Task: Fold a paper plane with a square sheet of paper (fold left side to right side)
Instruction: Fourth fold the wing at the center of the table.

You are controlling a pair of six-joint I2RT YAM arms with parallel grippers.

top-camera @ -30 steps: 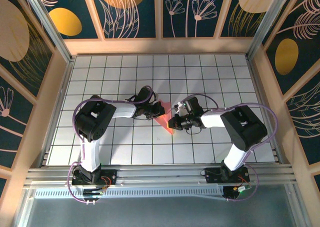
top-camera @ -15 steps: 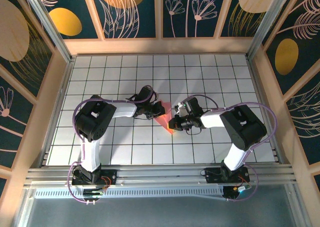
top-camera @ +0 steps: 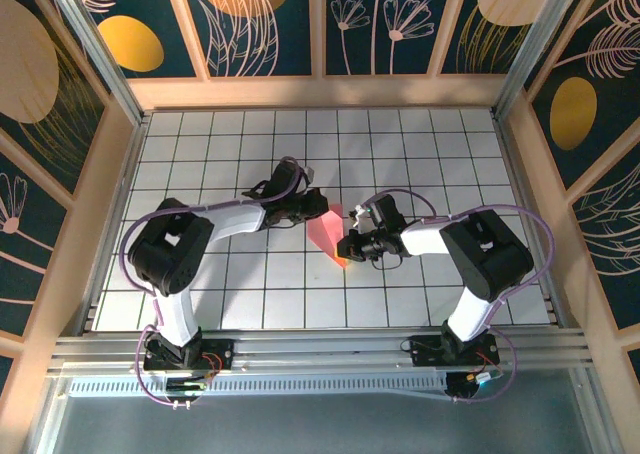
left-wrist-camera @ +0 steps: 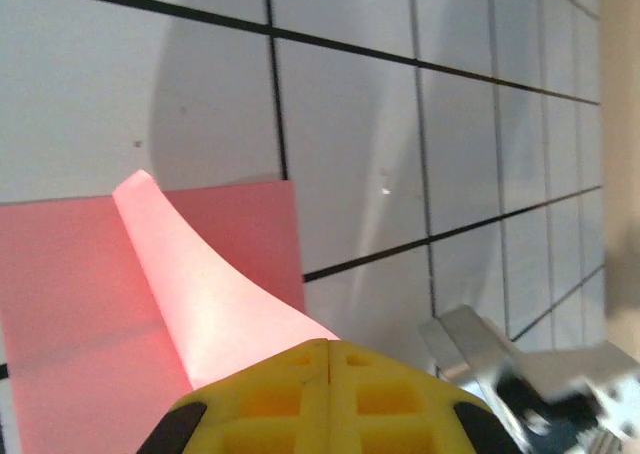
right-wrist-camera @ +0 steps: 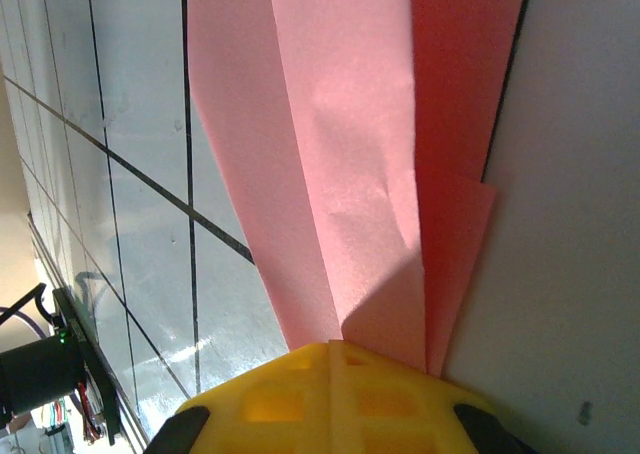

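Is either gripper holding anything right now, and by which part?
Both are shut on the pink paper: the left gripper pinches a curled-up flap, the right gripper pinches the folded layers at one end.

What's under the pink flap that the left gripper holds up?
A flat layer of the same pink paper, lying on the white grid table. The flap and the shut left gripper cover whatever lies directly beneath them.
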